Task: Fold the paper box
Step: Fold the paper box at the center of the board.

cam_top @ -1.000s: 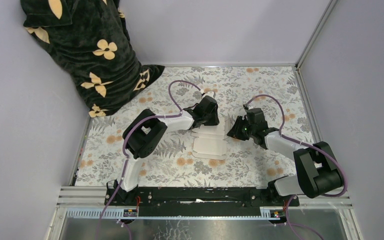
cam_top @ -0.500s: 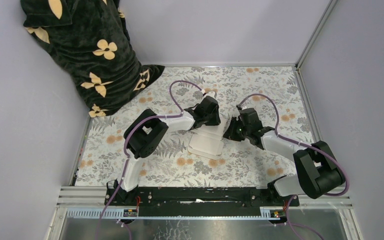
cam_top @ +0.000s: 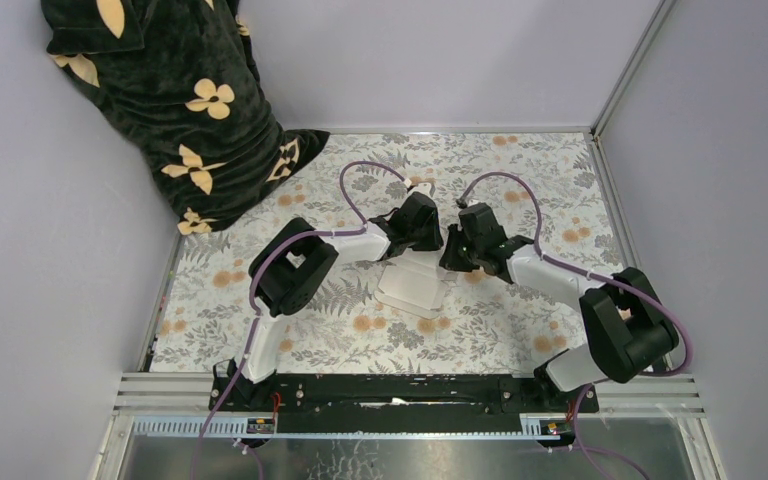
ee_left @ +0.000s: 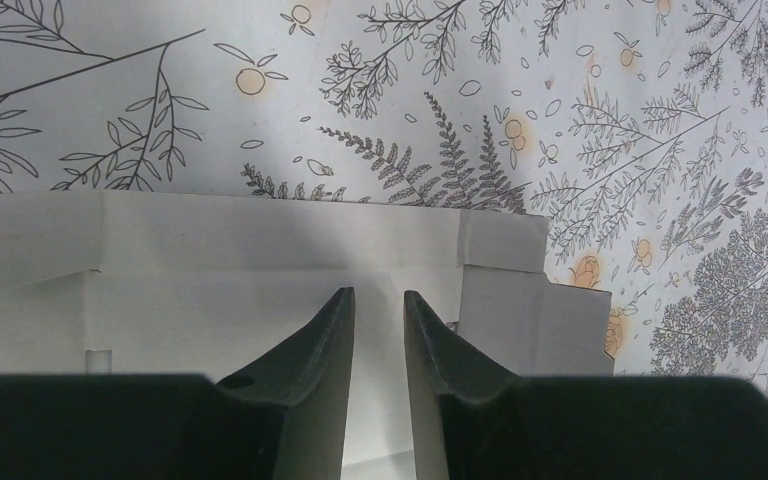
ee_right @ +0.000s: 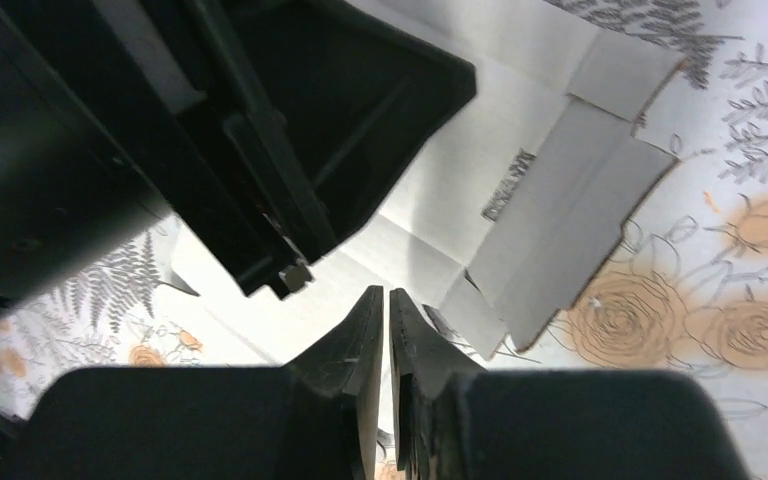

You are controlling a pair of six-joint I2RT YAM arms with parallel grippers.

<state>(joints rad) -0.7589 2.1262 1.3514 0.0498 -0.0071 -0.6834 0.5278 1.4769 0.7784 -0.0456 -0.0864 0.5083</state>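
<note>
Paper box (cam_top: pixel 412 285): its shape is seen only from above.
Left claw (ee_left: pixel 378 295): shown slightly parted in wrist view.
Right claw (ee_right: pixel 380 292): shown pinched together in wrist view.

The white thin-cardboard die-cut sheet (cam_top: pixel 415 287) (ee_left: pixel 210 255) (ee_right: pixel 560 190) lay near the middle of the floral-patterned desk (cam_top: pixel 520 170). It was creased and partly folded, not closed into a box, with notched side flaps spread out.

1 paper box (cam_top: pixel 412 285), 2 tools (left tool (ee_left: pixel 378 298), right tool (ee_right: pixel 388 293)), 1 blk floral cloth (cam_top: pixel 175 95), 1 table (cam_top: pixel 520 170)
</note>
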